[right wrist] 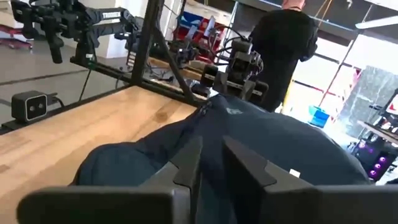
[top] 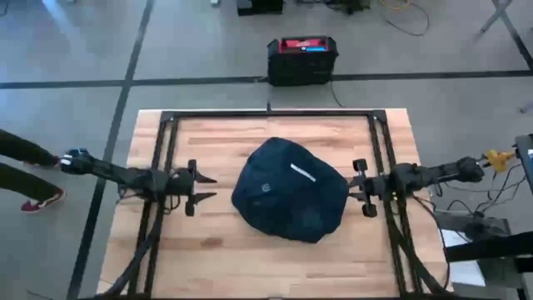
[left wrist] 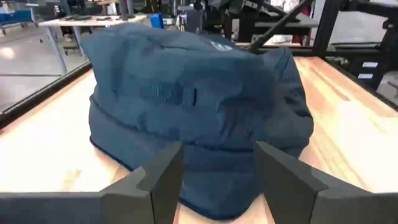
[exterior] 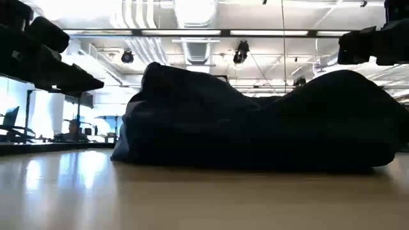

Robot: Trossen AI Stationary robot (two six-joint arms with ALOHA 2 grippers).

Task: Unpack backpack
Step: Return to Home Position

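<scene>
No legible text, number or brand is found. On the backpack [top: 287, 204] a small round mark [top: 265, 187] and a white stripe [top: 302, 172] are noted, neither readable. The label on the black box [top: 301, 60] is not resolved.

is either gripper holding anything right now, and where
Nothing is held: the left gripper and right gripper are both open, one on each side of the backpack.
</scene>
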